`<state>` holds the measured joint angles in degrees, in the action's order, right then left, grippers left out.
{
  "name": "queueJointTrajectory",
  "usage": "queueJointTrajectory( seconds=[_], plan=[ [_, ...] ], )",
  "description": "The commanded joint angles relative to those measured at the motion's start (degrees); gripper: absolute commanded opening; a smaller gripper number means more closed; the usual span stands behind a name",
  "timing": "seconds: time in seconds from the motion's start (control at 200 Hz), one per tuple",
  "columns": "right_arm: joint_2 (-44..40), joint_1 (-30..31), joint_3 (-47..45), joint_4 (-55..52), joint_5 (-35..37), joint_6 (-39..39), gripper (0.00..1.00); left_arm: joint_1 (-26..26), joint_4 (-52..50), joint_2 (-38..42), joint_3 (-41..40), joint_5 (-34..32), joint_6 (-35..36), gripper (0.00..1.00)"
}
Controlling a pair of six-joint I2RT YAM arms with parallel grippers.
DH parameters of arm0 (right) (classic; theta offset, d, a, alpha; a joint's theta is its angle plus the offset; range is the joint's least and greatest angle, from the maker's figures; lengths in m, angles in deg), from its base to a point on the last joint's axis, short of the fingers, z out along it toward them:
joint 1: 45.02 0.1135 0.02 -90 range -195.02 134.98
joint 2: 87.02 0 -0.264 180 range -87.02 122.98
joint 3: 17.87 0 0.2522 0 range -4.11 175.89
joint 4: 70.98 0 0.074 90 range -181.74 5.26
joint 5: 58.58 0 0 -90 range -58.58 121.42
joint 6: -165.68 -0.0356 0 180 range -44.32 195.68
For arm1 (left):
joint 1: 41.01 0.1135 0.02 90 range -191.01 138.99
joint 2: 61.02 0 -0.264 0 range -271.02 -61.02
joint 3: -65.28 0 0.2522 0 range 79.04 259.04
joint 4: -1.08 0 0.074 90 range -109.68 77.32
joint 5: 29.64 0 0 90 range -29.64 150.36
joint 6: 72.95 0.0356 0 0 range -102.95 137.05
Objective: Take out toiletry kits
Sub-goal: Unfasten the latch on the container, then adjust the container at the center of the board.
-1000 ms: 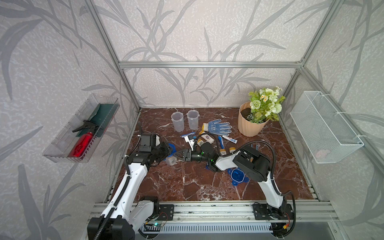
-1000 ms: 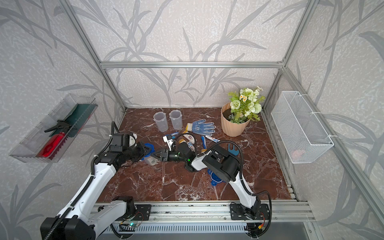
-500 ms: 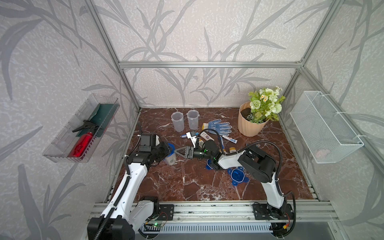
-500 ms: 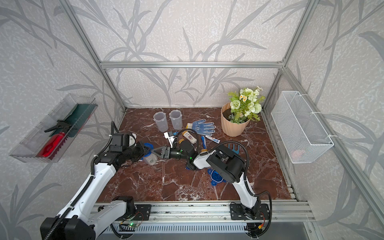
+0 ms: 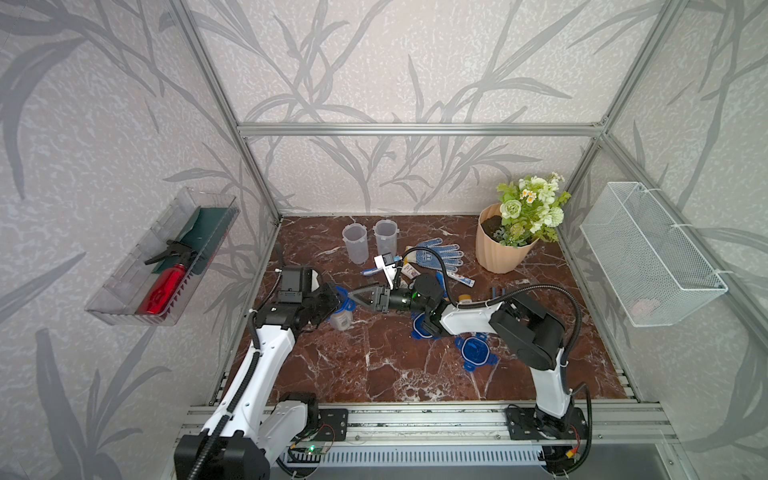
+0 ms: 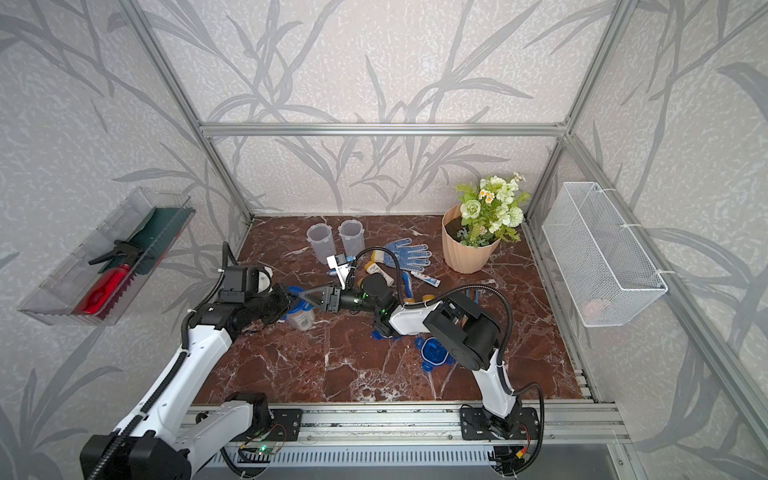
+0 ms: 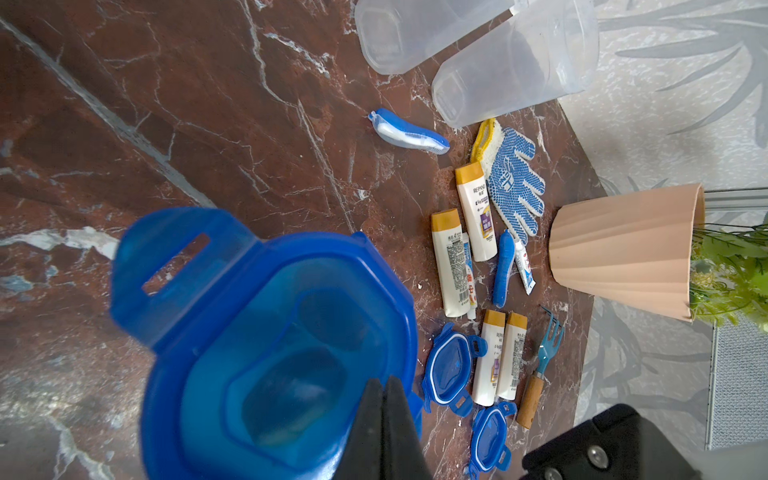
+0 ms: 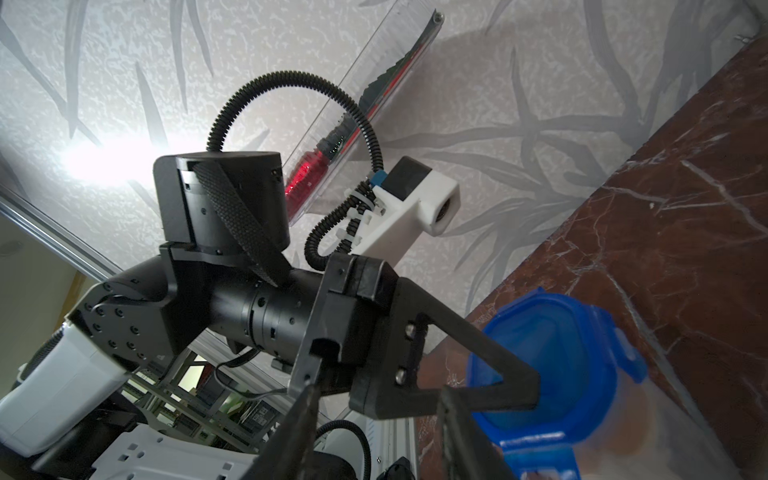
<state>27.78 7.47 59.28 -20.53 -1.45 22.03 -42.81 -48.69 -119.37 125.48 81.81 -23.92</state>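
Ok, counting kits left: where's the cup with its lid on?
In both top views the lidded cup sits left of centre, between the left gripper and right gripper.

Both top views look down from high above the near edge and face the far wall. They sit side by side, far off, so both show nearly the same whole table (image 5: 374,365) and flower pot (image 5: 498,257). The left wrist camera hangs very close over the blue lid (image 7: 266,340) and faces right and far, out to that pot. The right wrist camera sits low by the table and looks up and left at the left arm (image 8: 187,299) and the left wall. Both wrist views share the blue lid.
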Motion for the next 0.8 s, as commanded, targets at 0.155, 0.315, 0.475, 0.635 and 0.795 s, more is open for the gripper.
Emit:
queueJointTrajectory(
  seconds=[0.155,0.315,0.475,0.635,0.795],
  plan=[
    [-9.29,0.03,0.34,-29.03,10.01,20.40,0.46,0.37,-15.21,-1.82,8.26,-7.53,2.85,0.00],
    [-11.28,0.16,2.96,-41.65,16.73,27.72,0.46,0.23,-16.62,-2.79,15.78,-7.19,4.46,0.00],
    [-9.98,1.16,8.89,-52.78,23.78,34.44,0.26,0.22,-19.02,-3.55,20.60,-7.70,5.79,0.00],
    [-5.72,2.48,16.47,-60.02,26.17,38.11,0.10,0.13,-20.19,-2.98,21.49,-8.19,7.53,0.00],
    [-2.05,3.69,21.55,-63.85,25.14,38.74,0.09,0.18,-23.11,-2.54,23.40,-10.63,9.58,0.00]
  ],
)
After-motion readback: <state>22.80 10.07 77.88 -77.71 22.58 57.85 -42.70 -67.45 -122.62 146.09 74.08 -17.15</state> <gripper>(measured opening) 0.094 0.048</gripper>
